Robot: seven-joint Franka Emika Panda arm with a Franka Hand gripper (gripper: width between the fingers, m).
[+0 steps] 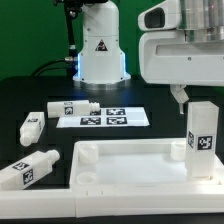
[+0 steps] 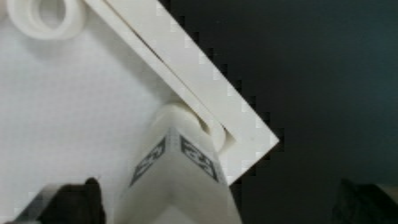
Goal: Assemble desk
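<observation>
The white desk top [image 1: 120, 160] lies flat near the front, with a raised rim and corner holes. One tagged leg [image 1: 203, 138] stands upright in its corner on the exterior view's right. My gripper [image 1: 200, 100] is open just above this leg, with a finger [image 1: 178, 97] beside the leg's top. In the wrist view the leg [image 2: 178, 175] rises from the top's corner [image 2: 222, 125] between my dark fingers [image 2: 71, 200], with gaps on both sides. My gripper [image 2: 214, 208] holds nothing. Three more legs lie loose at the exterior view's left [image 1: 72, 108], [image 1: 32, 125], [image 1: 25, 170].
The marker board [image 1: 103, 118] lies on the black table behind the desk top. The robot base [image 1: 100, 45] stands at the back. A round hole [image 2: 50, 18] in the desk top shows in the wrist view.
</observation>
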